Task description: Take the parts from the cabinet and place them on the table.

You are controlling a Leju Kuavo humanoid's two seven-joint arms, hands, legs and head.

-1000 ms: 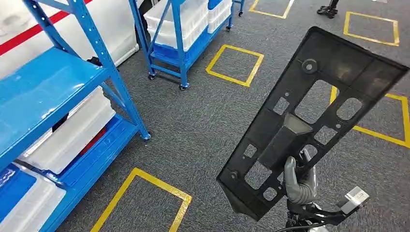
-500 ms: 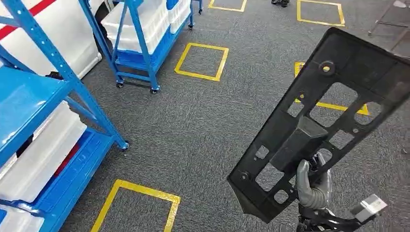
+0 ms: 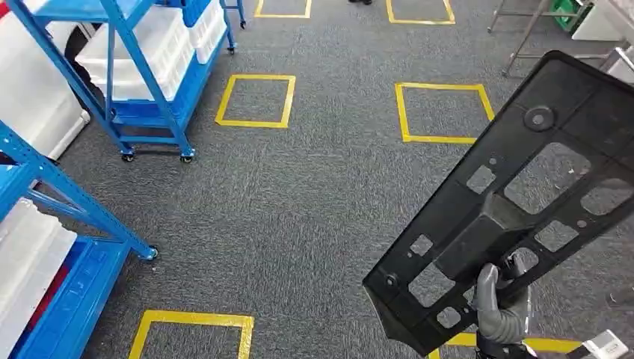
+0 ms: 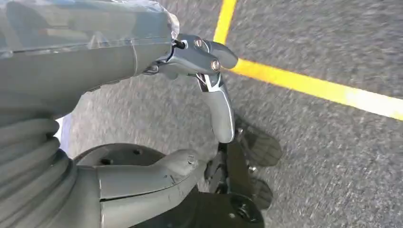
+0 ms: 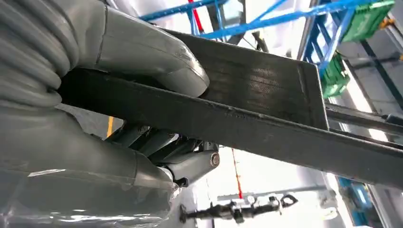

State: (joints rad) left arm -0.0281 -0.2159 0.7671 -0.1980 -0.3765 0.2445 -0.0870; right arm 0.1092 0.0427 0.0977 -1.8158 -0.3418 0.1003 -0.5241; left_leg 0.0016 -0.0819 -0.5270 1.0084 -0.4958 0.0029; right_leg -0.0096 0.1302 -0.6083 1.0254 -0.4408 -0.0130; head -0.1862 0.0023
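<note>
While the right robot hand point(image 3: 499, 308) grips only the black perforated panel's point(image 3: 516, 202) long lower edge — leverage could twist it loose; left robot hand point(image 4: 190, 118) hangs empty, fingers apart.

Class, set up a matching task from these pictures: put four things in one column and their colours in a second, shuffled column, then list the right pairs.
Things:
1. panel held by the right hand
2. shelving frame
3. floor squares
4. bins on the wheeled rack

Colours:
A. yellow
B. white
C. black
D. blue

Pairs: 1-C, 2-D, 3-A, 4-B
</note>
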